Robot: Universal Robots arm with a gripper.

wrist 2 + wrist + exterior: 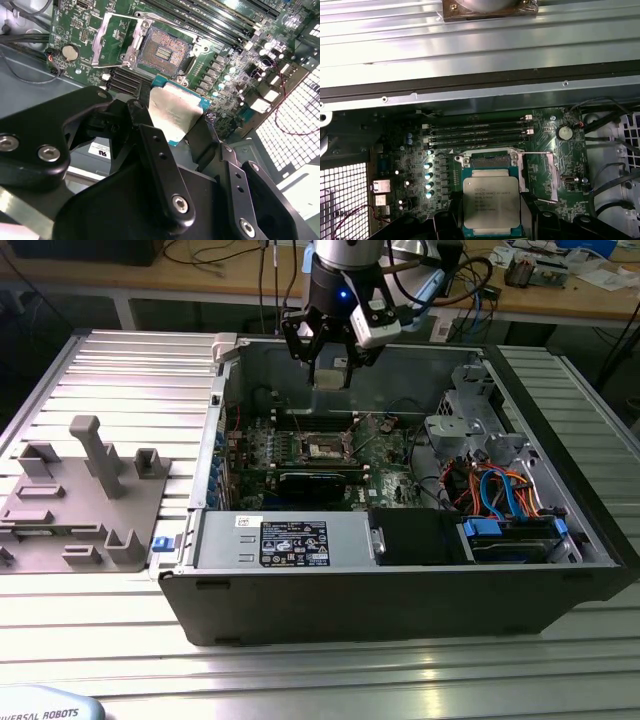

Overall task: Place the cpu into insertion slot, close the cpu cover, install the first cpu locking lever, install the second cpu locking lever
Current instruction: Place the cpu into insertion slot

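Note:
My gripper hangs over the back of the open computer case, shut on the cpu. In both wrist views the cpu is a flat square chip with a silvery top and green edge, pinched between the two black fingers. It is held in the air above the green motherboard. The insertion slot lies bare, its contact field exposed; in the first wrist view the cpu covers most of it. The cpu cover stands flipped open beside the slot.
Long black memory slots run beside the socket. A black card, the labelled power supply and a drive bay with orange and blue cables crowd the case. A grey fixture sits at the exterior view's left.

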